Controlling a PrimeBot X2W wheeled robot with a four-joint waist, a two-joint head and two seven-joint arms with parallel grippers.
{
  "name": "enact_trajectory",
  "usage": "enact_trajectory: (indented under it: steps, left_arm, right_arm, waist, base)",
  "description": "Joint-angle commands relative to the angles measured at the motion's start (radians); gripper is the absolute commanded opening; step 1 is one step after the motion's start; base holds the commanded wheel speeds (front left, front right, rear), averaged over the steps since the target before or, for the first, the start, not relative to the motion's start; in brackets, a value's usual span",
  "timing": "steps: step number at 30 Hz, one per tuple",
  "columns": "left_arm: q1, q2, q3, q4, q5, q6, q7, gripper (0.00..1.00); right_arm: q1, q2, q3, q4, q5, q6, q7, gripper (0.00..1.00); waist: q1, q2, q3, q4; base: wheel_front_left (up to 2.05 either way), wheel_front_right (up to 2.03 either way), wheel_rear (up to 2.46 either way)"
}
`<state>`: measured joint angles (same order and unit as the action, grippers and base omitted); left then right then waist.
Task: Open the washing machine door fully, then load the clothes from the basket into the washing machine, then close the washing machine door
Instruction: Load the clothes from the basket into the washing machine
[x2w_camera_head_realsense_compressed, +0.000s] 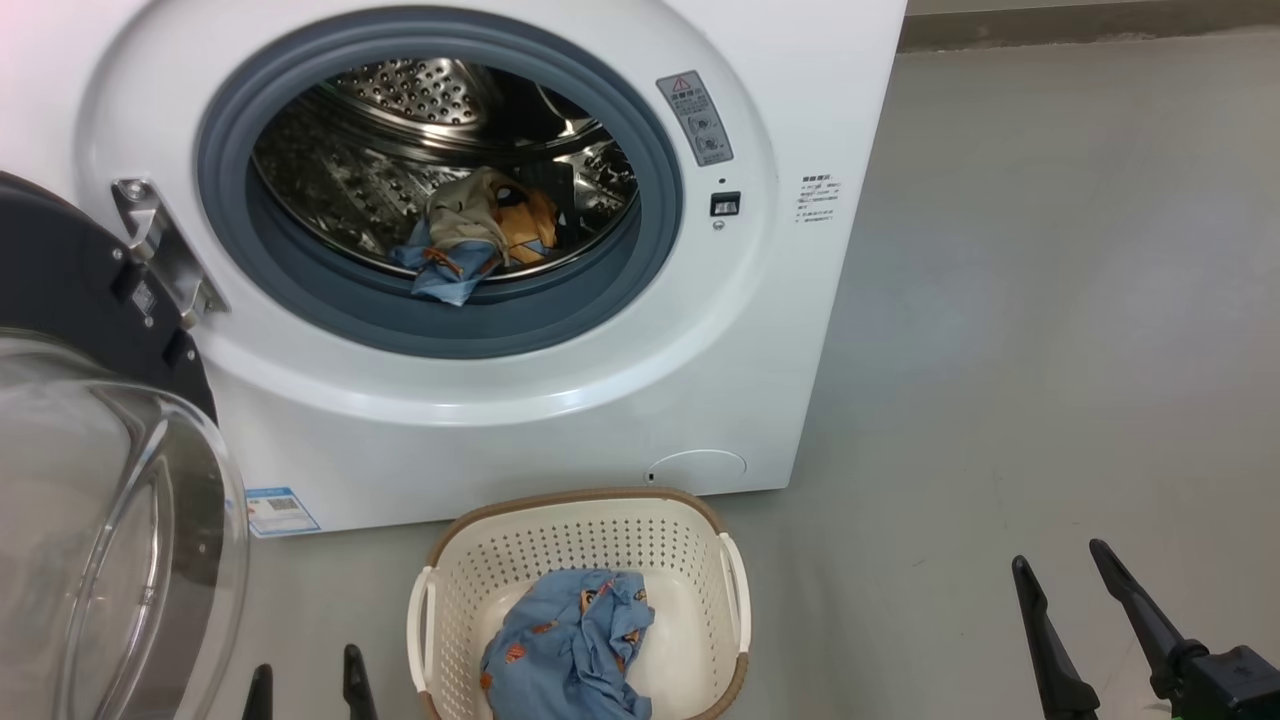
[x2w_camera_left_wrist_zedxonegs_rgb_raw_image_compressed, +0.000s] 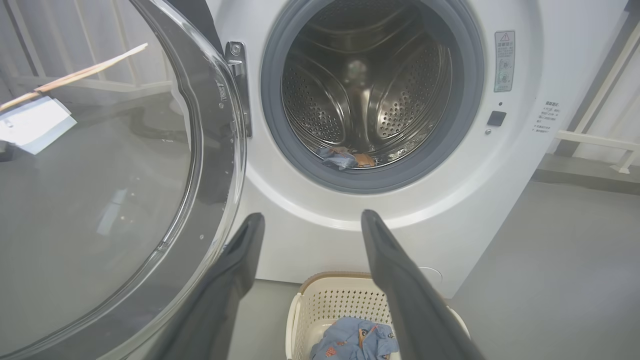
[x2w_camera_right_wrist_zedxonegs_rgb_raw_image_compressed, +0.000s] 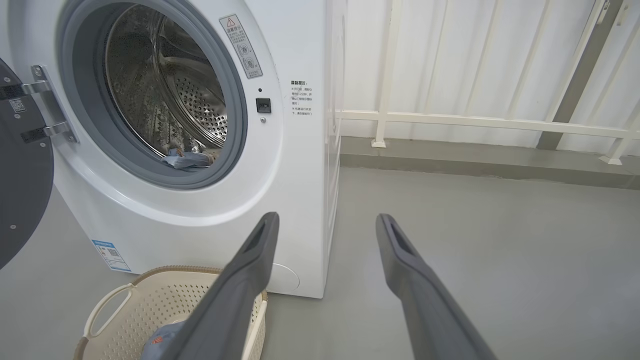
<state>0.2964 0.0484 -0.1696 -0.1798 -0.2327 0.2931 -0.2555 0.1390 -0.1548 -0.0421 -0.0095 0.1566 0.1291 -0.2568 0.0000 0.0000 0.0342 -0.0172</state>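
The washing machine (x2w_camera_head_realsense_compressed: 560, 410) stands with its door (x2w_camera_head_realsense_compressed: 110, 520) swung wide open to the left, the glass bowl facing me. Some of the clothes (x2w_camera_head_realsense_compressed: 480, 240), cream and blue with orange, lie at the front lip of the steel drum. A light blue garment (x2w_camera_head_realsense_compressed: 565, 645) lies in the basket (x2w_camera_head_realsense_compressed: 690, 600) on the floor before the machine. My left gripper (x2w_camera_head_realsense_compressed: 305, 685) is open and empty, low at the basket's left. My right gripper (x2w_camera_head_realsense_compressed: 1065, 580) is open and empty, well right of the basket. The left wrist view shows the left gripper (x2w_camera_left_wrist_zedxonegs_rgb_raw_image_compressed: 310, 220) aimed at the drum opening.
Grey floor (x2w_camera_head_realsense_compressed: 1050, 350) stretches to the right of the machine. A white railing (x2w_camera_right_wrist_zedxonegs_rgb_raw_image_compressed: 475, 120) and a low kerb run behind it. The open door (x2w_camera_left_wrist_zedxonegs_rgb_raw_image_compressed: 110, 175) takes up the space at the left.
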Motion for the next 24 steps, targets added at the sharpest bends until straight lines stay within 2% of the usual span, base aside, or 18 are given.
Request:
enact_trajectory:
  steps: [1, 9, 16, 24]
  left_arm:
    - [-0.01, 0.002, 0.038, -0.032, 0.009, -0.003, -0.006, 1.0]
    - [-0.004, 0.002, 0.041, -0.035, 0.007, -0.008, -0.006, 1.0]
    - [-0.018, 0.002, 0.017, -0.005, 0.0, -0.003, -0.006, 1.0]
    - [-0.156, 0.002, -0.048, 0.134, -0.012, -0.015, -0.006, 1.0]
  right_arm:
    - [-0.002, -0.011, 0.018, -0.027, -0.014, 0.002, -0.005, 1.0]
    - [-0.009, -0.006, 0.028, -0.029, -0.012, 0.002, -0.005, 1.0]
    - [-0.03, -0.003, 0.038, -0.03, 0.0, 0.002, -0.005, 1.0]
    - [-0.086, 0.008, 0.039, -0.033, 0.034, 0.002, -0.005, 1.0]
  waist:
    - [0.0, 0.0, -0.002, 0.0]
    - [0.0, 0.0, 0.009, -0.017]
    - [0.0, 0.0, 0.047, -0.063]
    - [0.0, 0.0, 0.184, -0.147]
  base:
    - [0.0, 0.0, 0.0]
    - [0.0, 0.0, 0.0]
    - [0.0, 0.0, 0.0]
    - [0.0, 0.0, 0.0]
